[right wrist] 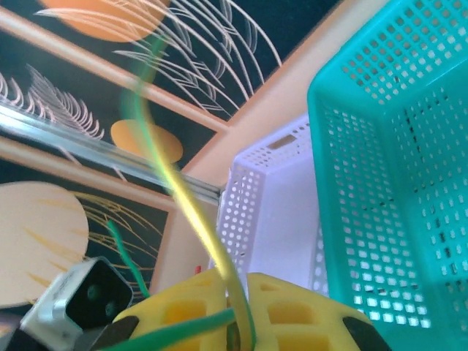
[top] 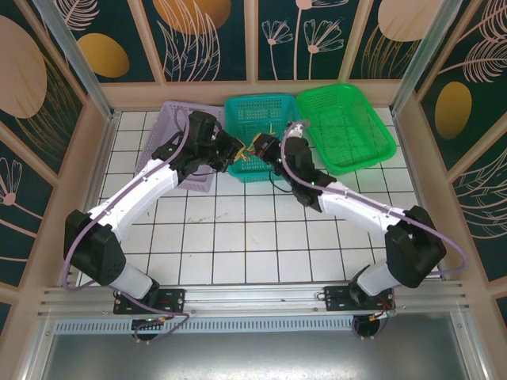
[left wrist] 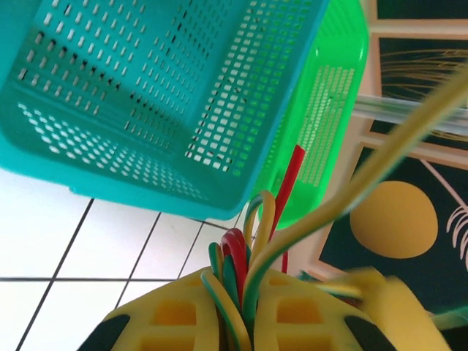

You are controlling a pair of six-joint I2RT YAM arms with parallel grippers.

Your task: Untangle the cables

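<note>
Green-yellow cables [right wrist: 191, 212] in right tool [right wrist: 238, 303]

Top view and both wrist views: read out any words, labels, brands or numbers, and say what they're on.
None: no text can be read in these views.
The teal basket, green basket and purple basket show only holes; the wall panels only leaf and circle patterns; the cables no visible print.
</note>
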